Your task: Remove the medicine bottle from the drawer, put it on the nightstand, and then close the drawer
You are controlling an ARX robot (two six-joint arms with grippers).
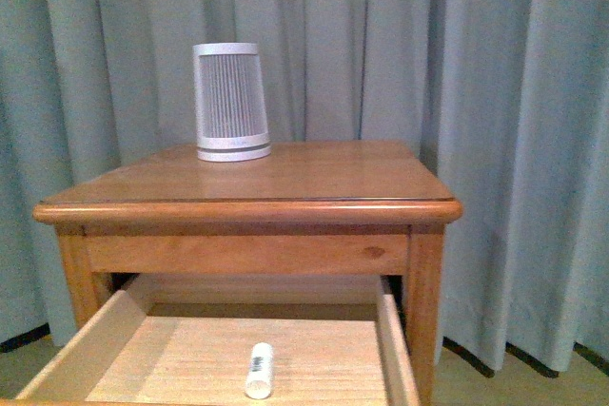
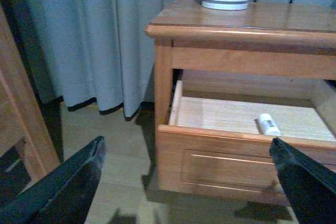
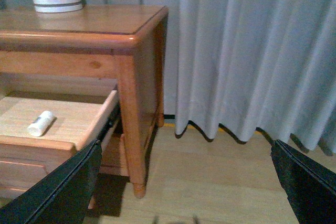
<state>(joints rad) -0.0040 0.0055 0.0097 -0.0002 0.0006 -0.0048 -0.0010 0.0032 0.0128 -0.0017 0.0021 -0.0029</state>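
Note:
The small white medicine bottle [image 1: 259,370] lies on its side on the pale floor of the open upper drawer [image 1: 105,344] of the honey-brown nightstand [image 1: 314,173]. It also shows in the left wrist view [image 2: 269,124] and the right wrist view [image 3: 40,123]. My left gripper [image 2: 186,174] is open and empty, in front of the drawer's front panel [image 2: 220,169]. My right gripper [image 3: 186,174] is open and empty, over the floor beside the nightstand's right leg [image 3: 131,129]. Neither arm shows in the front view.
A large white slatted tapered device [image 1: 229,102] stands at the back left of the nightstand top. Grey curtains [image 1: 495,92] hang behind and to both sides. Another wooden piece [image 2: 21,108] stands at the edge of the left wrist view. The floor [image 3: 210,177] is pale wood.

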